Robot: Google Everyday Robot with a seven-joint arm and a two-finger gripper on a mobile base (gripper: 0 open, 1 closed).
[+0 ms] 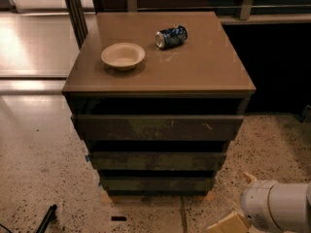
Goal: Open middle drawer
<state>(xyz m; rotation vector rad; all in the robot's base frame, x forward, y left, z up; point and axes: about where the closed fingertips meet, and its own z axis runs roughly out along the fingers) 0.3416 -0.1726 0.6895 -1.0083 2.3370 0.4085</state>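
Observation:
The middle drawer is the second of three dark, handle-less fronts on a small cabinet, a flat scuffed panel with a dark gap above it. None of its inside shows. My gripper is low in the bottom right corner, tan and partly cut off by the frame's edge. It sits below and to the right of the cabinet, apart from every drawer. Behind it is the arm's white wrist housing.
The cabinet's brown top carries a pale bowl and a blue can lying on its side. The top drawer front and bottom front flank the middle one. Speckled floor surrounds the cabinet; a dark object lies at the lower left.

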